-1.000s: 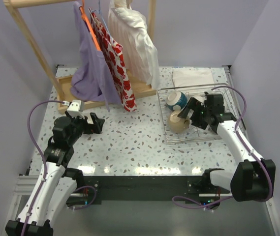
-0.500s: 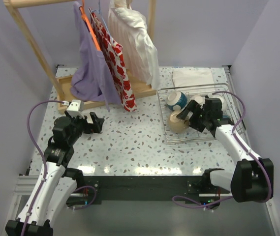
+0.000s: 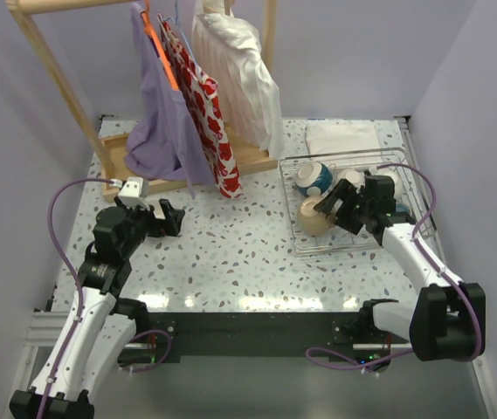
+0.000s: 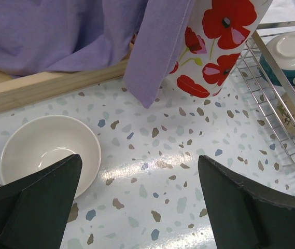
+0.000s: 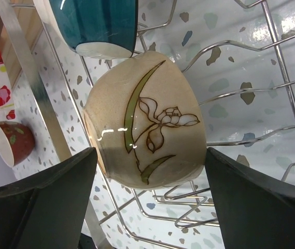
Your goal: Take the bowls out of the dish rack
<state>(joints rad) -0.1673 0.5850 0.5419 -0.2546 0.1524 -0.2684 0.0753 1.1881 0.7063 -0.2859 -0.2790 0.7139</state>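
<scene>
The silver wire dish rack (image 3: 344, 250) stands at the right of the table. In it a beige bowl (image 3: 314, 220) with a painted flower lies on its side, with a teal-blue bowl (image 3: 315, 177) behind it. My right gripper (image 3: 339, 208) is open, its fingers on either side of the beige bowl (image 5: 147, 122) without touching it. The teal bowl (image 5: 98, 23) sits just beyond. A red bowl (image 5: 13, 142) stands on the table outside the rack (image 5: 59, 135). My left gripper (image 4: 138, 158) is open and empty over the table, next to the red bowl.
A wooden clothes rail (image 3: 65, 87) with hanging purple, red-poppy and white garments (image 3: 204, 96) stands at the back left. A folded white cloth (image 3: 342, 136) lies behind the rack. The rack's corner and teal bowl (image 4: 291, 52) show at the right of the left wrist view.
My right gripper has crept a little left and closer over the beige bowl. The left arm has not moved.
</scene>
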